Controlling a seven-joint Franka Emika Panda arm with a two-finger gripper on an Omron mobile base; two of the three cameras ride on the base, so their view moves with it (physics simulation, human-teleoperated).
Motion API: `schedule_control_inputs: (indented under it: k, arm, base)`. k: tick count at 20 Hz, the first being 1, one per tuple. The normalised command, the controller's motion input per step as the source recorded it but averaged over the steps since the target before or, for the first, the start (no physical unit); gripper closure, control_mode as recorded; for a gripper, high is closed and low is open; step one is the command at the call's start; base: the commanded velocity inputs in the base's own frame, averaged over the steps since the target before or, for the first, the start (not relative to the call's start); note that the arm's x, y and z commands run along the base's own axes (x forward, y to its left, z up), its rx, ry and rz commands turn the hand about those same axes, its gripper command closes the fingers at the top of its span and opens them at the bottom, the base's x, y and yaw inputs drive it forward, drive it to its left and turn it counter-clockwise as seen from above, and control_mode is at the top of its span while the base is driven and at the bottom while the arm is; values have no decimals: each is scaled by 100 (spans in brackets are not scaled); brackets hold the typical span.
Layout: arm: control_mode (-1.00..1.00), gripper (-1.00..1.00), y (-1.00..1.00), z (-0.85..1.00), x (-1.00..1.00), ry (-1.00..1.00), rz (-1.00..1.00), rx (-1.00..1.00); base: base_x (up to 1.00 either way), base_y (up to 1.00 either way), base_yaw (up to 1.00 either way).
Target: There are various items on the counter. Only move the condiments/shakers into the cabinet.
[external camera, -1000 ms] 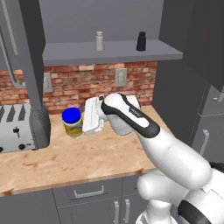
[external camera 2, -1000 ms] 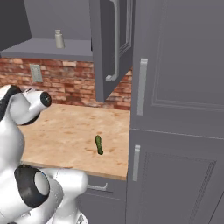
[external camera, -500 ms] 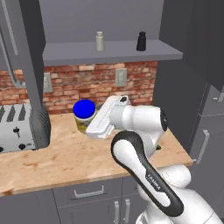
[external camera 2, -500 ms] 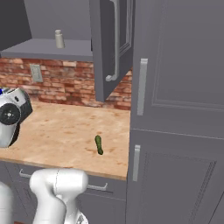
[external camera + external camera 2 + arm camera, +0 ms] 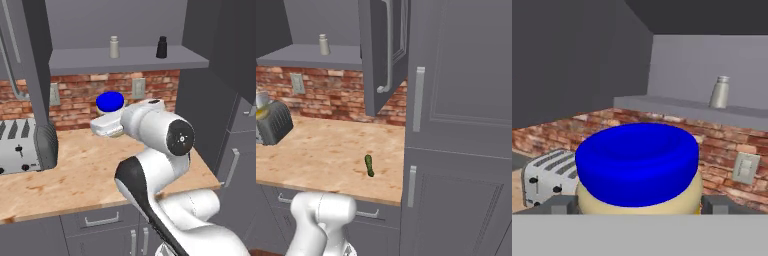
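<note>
The wide yellow-labelled jar with a blue lid is being held clamped between the jaws of the white two-finger gripper, lifted above the light-tan wood-grain counter. The light-grey shaker bottle and black tapered shaker are being kept upright on the dark grey cabinet's shelf. The thin green curved vegetable is being left lying on the counter.

Left base view sits behind the arm on its left, looking down over the counter at the brick wall. Right base view does likewise from the other side; both catch the shelf. Hand view looks along the gripper, right up against the jar.
</note>
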Motion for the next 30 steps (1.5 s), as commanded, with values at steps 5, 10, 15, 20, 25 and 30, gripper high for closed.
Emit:
schedule_control_inputs:
  k: [5, 10, 15, 20, 25, 30]
  arm:
    - [-100, 100, -33, 100, 0, 29, -36, 26]
    - [-100, 100, -24, 99, -7, 19, -29, 30]
    - [-100, 100, 0, 14, -16, -20, -3, 6]
    - [-100, 100, 20, 0, -8, -45, 0, -2]
    - [-100, 100, 18, 10, 10, -26, -2, -1]
    - [-100, 100, 2, 24, 51, -1, 0, 0]
  base:
    - [0, 0, 0]
    - [0, 0, 0]
    - [0, 0, 0]
    - [0, 0, 0]
    - [0, 0, 0]
    - [0, 0, 0]
